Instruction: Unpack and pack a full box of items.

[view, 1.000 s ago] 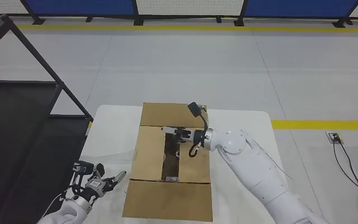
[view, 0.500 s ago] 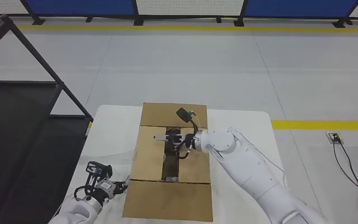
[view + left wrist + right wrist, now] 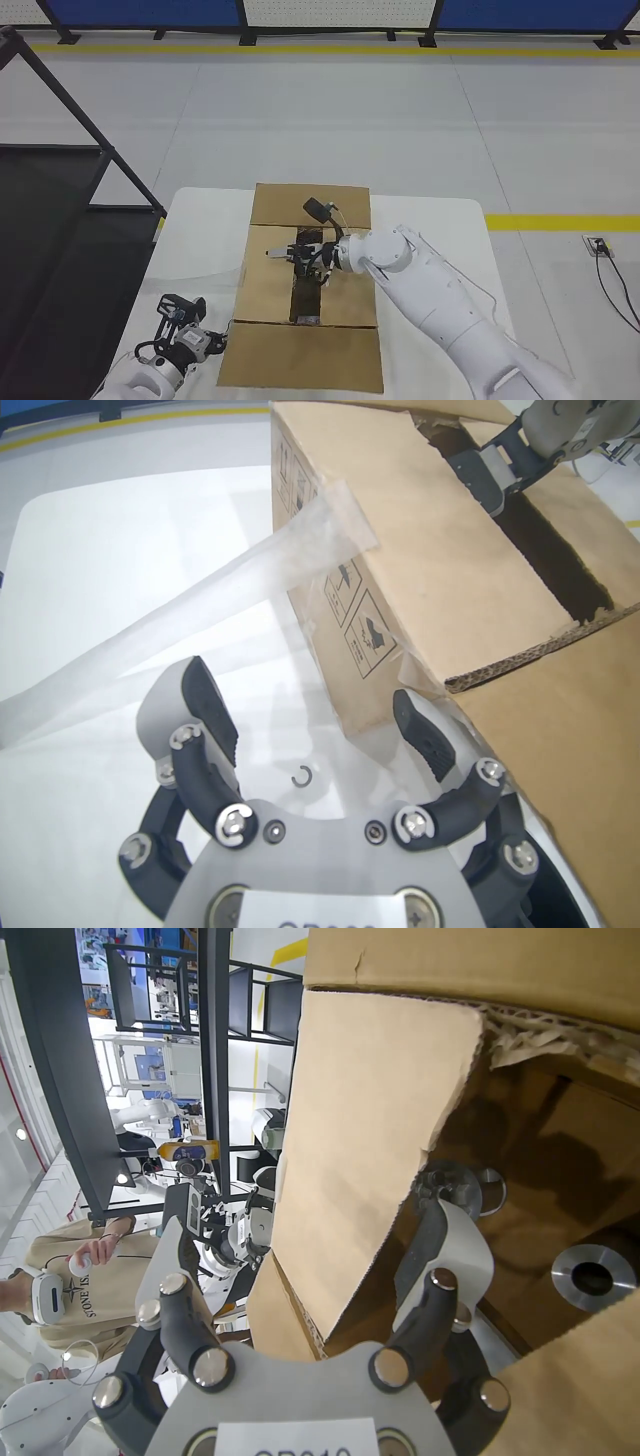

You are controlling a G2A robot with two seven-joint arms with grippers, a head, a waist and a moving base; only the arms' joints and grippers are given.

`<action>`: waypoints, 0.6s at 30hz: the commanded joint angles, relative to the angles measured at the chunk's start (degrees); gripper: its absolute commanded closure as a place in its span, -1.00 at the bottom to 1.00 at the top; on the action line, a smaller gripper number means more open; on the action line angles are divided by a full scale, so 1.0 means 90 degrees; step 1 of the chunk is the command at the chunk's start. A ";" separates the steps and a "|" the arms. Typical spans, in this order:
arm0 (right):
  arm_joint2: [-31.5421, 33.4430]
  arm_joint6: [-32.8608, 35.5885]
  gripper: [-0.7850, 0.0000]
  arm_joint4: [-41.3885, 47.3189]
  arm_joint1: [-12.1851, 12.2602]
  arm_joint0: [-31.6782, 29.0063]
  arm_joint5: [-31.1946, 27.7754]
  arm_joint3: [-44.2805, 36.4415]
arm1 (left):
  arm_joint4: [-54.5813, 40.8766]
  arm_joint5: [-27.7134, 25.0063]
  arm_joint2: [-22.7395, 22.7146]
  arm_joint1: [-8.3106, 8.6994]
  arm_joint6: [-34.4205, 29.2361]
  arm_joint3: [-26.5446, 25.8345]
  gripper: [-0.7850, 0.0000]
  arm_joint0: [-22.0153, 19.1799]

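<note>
**Flap straddled, not yet gripped**

The cardboard box (image 3: 265, 285) sits in the middle of the tabletop (image 3: 200, 225), its top flaps parted by a narrow dark slot. The corrugated flap (image 3: 360, 1128) looks stiff and light, though its torn edge may crease — it is best gripped along the free edge by the slot. The right tool (image 3: 307, 1223) has its fingers apart, one on either side of that edge. Inside lie metal cylinders (image 3: 585, 1273), likely heavy and slick. The left tool (image 3: 300, 695), fingers spread, hangs at the box's near corner beside a loose clear tape strip (image 3: 200, 575).
</note>
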 commanded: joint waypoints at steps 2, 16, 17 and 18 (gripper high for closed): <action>-0.0021 0.0083 -1.00 0.0111 -0.0076 0.0045 -0.0115 0.0143 | 0.0049 -0.0027 -0.0023 0.0002 0.0073 -0.0012 -1.00 0.0053; 0.0194 -0.0008 -1.00 0.0526 -0.0282 0.0193 -0.0924 0.0497 | -0.0244 0.0076 -0.0589 0.0016 0.0494 0.0017 -1.00 0.0294; 0.0218 -0.0012 -1.00 0.0551 -0.0287 0.0194 -0.0983 0.0472 | -0.0258 0.0072 -0.0643 0.0018 0.0545 -0.0023 -1.00 0.0332; 0.0241 -0.0017 -1.00 0.0573 -0.0293 0.0194 -0.1040 0.0442 | -0.0267 0.0048 -0.0693 0.0020 0.0599 -0.0070 -1.00 0.0377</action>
